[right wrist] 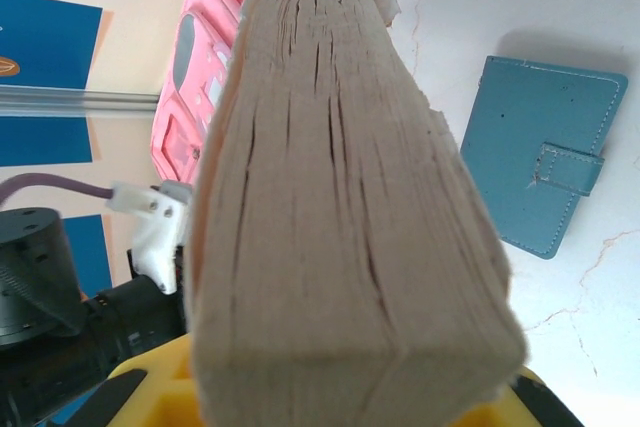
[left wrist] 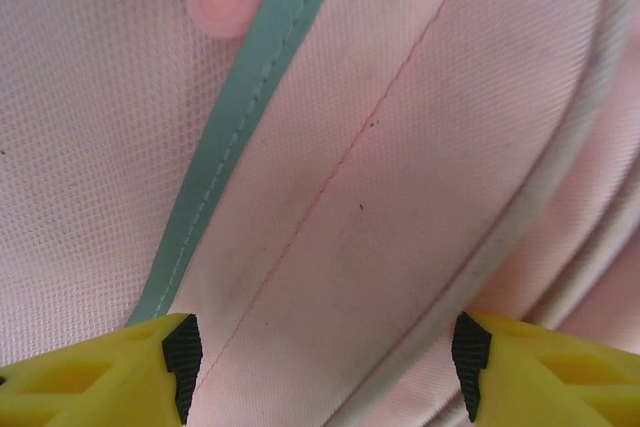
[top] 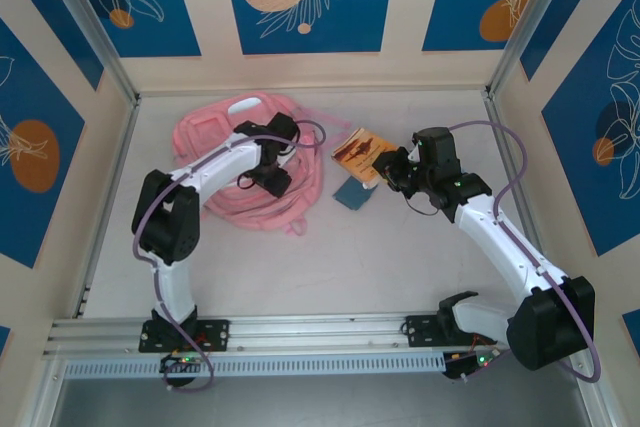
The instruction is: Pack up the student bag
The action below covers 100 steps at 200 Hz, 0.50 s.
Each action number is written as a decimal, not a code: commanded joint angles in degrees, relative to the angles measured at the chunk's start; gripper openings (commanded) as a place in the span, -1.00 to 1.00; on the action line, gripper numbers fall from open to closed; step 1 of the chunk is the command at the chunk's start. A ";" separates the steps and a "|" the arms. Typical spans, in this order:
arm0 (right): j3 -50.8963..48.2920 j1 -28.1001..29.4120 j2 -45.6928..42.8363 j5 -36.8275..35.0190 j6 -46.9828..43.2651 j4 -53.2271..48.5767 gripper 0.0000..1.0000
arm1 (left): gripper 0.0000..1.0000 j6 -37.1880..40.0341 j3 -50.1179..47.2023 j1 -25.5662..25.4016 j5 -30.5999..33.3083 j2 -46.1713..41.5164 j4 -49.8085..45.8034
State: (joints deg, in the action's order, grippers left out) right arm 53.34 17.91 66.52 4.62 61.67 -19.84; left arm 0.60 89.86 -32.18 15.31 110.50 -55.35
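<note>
1. The student bag point(top: 225, 162) is lying flat toward the far left corner of the surface point(top: 380, 267), with its pink straps trailing toward the middle.
2. The left hand point(top: 268, 177) is sitting low over the bag's right half with its fingers spread. Its black pads point(left wrist: 182, 357) are straddling a raised fold of pink fabric beside the teal trim point(left wrist: 235, 147), and nothing is pinched yet.
3. The step in hand looks like opening the bag. The pads should be taking the fold itself rather than the flat panel, then lifting gently so the mouth is gaping toward the right.
4. The right hand point(top: 398, 169) is pinching a thick paperback book point(top: 362, 150) by one end, holding it in the air just right of the bag.
5. A teal snap-tab case point(top: 352, 194) is lying on the surface beneath the book, just beside the bag's edge — a low approach risks nudging it.
6. The left arm point(top: 215, 172) is crossing over the bag — that is narrowing the way in for the book.
</note>
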 commanded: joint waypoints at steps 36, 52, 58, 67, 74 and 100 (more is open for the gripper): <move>-0.74 -0.16 -1.56 2.56 0.25 3.21 -0.76 | 0.29 1.95 1.93 -1.97 10.08 2.78 -2.00; -0.95 -0.16 -1.83 2.42 0.29 3.22 -0.76 | 0.23 2.04 2.23 -2.03 10.81 2.79 -1.91; -1.04 -0.16 -1.99 2.28 0.29 3.22 -0.76 | 0.19 2.04 2.30 -2.08 11.04 2.79 -1.86; -1.13 -0.09 -2.10 2.23 0.40 3.26 -0.76 | 0.12 2.13 2.38 -2.18 11.35 2.69 -1.86; -1.22 -0.09 -2.16 2.15 0.45 3.22 -0.76 | 0.05 2.13 2.51 -2.19 11.56 2.64 -1.78; -1.46 -0.13 -2.48 2.00 0.40 3.05 -0.76 | -0.30 1.16 2.83 -2.30 12.06 1.94 -1.44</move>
State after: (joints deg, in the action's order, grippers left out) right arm 52.42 17.87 66.11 5.56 61.87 -19.73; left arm 2.20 90.67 -34.39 23.73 112.49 -55.86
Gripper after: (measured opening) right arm 0.219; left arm 0.406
